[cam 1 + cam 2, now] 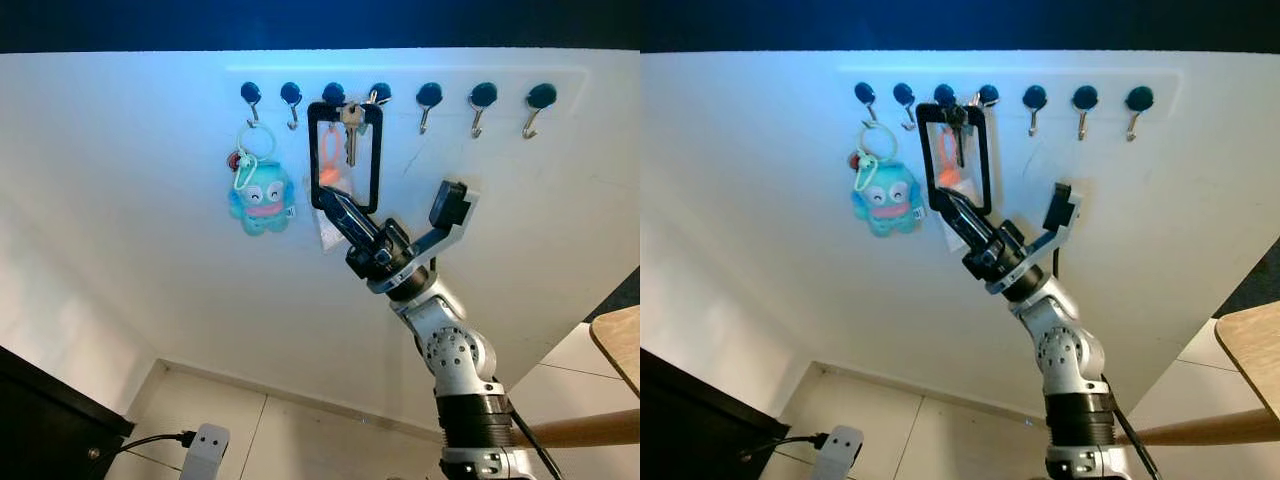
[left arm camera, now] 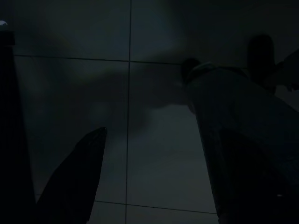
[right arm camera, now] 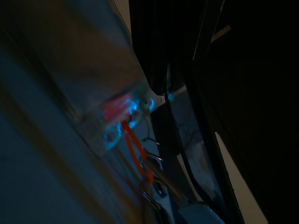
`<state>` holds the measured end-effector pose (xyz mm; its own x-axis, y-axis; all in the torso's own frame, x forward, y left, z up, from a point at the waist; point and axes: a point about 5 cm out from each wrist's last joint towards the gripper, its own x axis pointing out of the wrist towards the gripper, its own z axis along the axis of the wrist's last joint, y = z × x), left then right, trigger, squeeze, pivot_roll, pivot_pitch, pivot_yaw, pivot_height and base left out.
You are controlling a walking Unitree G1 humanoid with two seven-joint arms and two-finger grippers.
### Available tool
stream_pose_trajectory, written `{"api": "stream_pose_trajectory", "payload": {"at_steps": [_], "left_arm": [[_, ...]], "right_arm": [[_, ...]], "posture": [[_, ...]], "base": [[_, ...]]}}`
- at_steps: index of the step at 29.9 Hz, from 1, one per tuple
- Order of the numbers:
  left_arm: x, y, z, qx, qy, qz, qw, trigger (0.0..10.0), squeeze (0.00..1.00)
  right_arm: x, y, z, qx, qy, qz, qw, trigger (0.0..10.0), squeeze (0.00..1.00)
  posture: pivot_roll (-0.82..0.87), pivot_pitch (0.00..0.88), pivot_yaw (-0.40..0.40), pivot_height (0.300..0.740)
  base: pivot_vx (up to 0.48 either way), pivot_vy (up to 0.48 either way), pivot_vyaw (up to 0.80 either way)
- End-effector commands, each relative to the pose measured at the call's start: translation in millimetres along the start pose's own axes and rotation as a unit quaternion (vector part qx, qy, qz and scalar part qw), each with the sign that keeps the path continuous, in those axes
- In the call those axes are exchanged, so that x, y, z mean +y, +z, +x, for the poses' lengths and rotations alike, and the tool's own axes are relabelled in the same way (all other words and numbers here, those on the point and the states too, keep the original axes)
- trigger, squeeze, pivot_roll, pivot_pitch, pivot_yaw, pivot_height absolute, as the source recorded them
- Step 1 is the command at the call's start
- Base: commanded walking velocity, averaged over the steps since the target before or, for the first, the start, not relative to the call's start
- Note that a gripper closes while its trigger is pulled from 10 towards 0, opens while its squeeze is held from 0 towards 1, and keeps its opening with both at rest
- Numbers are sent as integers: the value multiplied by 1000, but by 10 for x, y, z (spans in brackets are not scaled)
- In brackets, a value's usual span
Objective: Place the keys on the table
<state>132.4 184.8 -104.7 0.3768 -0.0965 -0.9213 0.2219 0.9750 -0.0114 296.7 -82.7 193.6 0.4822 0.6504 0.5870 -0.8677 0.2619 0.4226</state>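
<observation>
A silver key (image 1: 350,130) on a black rectangular frame hangs from a dark hook (image 1: 334,94) in a row of hooks on the white wall. My right gripper (image 1: 345,108) is raised to it. Its black fingers are at the lower end of the frame, below the hooks. In the right wrist view an orange loop (image 3: 135,149) and the key (image 3: 159,182) lie close beside the frame. Whether a finger touches the key is unclear. My left arm hangs idle over dark floor tiles (image 2: 140,93).
A blue plush keychain (image 1: 262,200) hangs from the hook to the left. Several hooks to the right (image 1: 483,97) are bare. A wooden table corner (image 1: 620,345) stands at the lower right. A white power plug (image 1: 205,448) and dark furniture (image 1: 40,420) are at the lower left.
</observation>
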Motion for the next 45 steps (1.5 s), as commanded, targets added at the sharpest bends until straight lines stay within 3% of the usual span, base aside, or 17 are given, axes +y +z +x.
{"api": "stream_pose_trajectory", "payload": {"at_steps": [1, 10, 19, 21, 25, 30, 38, 39, 45], "left_arm": [[10, -165, -22, 31, -5, 7, 999, 10000, 0], [14, -161, -22, 31, -4, 5, 999, 10000, 0], [19, -161, -23, 32, -3, 4, 999, 10000, 0], [21, -160, -23, 32, -3, 5, 999, 10000, 0], [26, -158, -24, 31, -2, 6, 999, 10000, 0], [26, -158, -24, 31, -2, 5, 1000, 10000, 0], [23, -163, -24, 32, -3, 5, 999, 10000, 0], [20, -165, -24, 32, -4, 5, 999, 10000, 0], [15, -164, -23, 32, -5, 6, 999, 10000, 0]], "right_arm": [[-38, -83, -52, 17, -18, 12, 1000, 0, 0], [-102, -97, -137, 19, -42, 15, 999, 0, 0], [-64, -94, -124, 16, -25, 18, 999, 0, 0], [-16, -84, -100, 14, -6, 18, 1000, 0, 0], [223, -59, 3, 20, 91, 23, 995, 0, 0], [327, -76, 39, 37, 130, 22, 991, 0, 0], [312, -170, -8, 82, 122, 3, 989, 0, 0], [250, -237, -90, 116, 97, -14, 988, 0, 0], [188, -222, -266, 142, 71, -28, 987, 0, 0]], "posture": [[-134, 67, 131, 740], [-131, 65, 131, 740], [-128, 65, 133, 740], [-128, 65, 133, 740], [-127, 65, 135, 740], [-127, 65, 135, 740], [-130, 67, 135, 740], [-132, 70, 134, 740], [-139, 74, 137, 740]], "base": [[0, 0, 0], [0, 0, 0], [0, 0, 0], [0, 0, 0], [0, 0, 0], [0, 0, 0], [0, 0, 0], [0, 0, 0], [0, 0, 0]]}}
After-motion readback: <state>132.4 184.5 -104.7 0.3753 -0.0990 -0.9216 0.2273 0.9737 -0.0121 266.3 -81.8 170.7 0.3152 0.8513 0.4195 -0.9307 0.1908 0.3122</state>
